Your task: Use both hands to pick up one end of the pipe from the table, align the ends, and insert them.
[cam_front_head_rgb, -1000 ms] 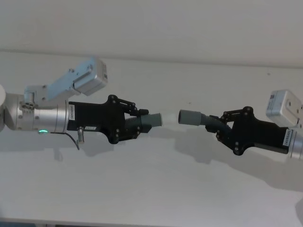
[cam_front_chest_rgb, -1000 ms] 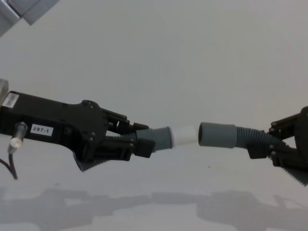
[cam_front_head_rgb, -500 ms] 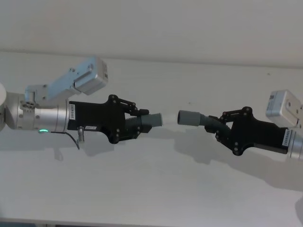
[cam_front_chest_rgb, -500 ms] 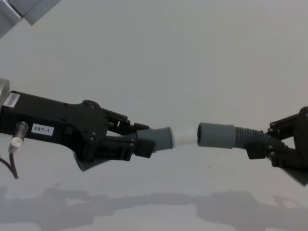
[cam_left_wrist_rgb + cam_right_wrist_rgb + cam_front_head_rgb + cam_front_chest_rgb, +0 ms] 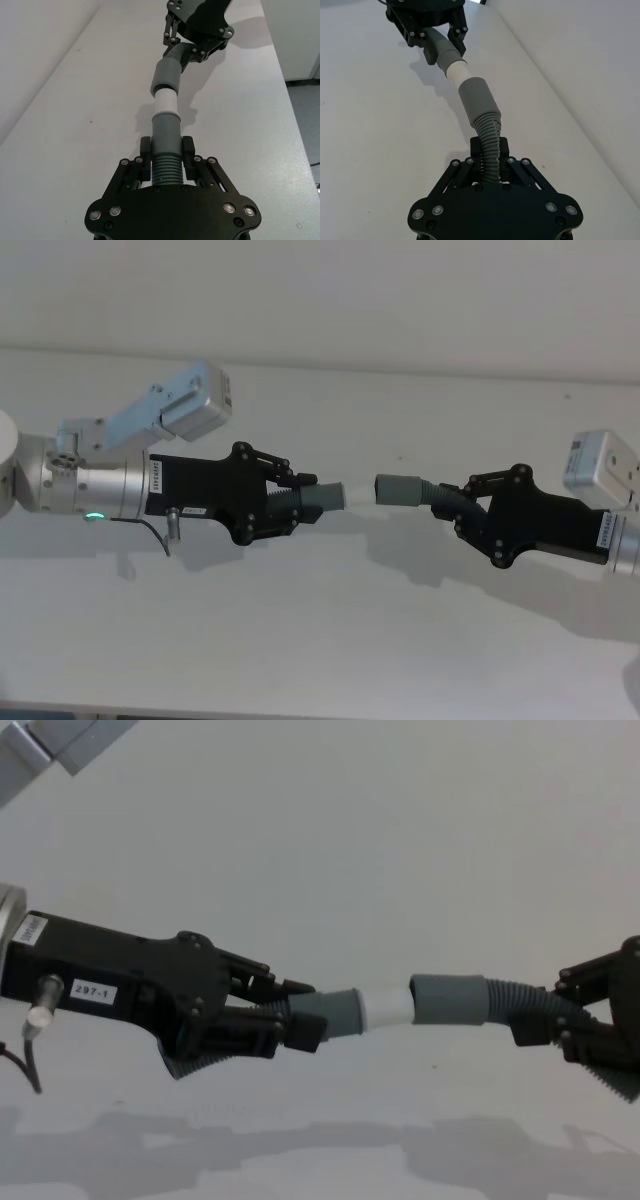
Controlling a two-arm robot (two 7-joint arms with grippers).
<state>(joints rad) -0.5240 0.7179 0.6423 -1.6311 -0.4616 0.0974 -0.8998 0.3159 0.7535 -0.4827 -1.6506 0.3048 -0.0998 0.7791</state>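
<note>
Since a second ago the gap has been closed: the white spigot tip (image 5: 385, 1008) is now met by the socket cuff (image 5: 447, 1000), just entering its mouth. The spigot hose piece (image 5: 165, 150) is clamped by the left gripper (image 5: 296, 504), the socket hose piece (image 5: 489, 140) by the right gripper (image 5: 462, 510), both lifted above the table (image 5: 320, 640). The spigot piece is gripped on the rear of its smooth cuff, the socket piece on the corrugation behind its cuff, so the ends are left free for mating.
</note>
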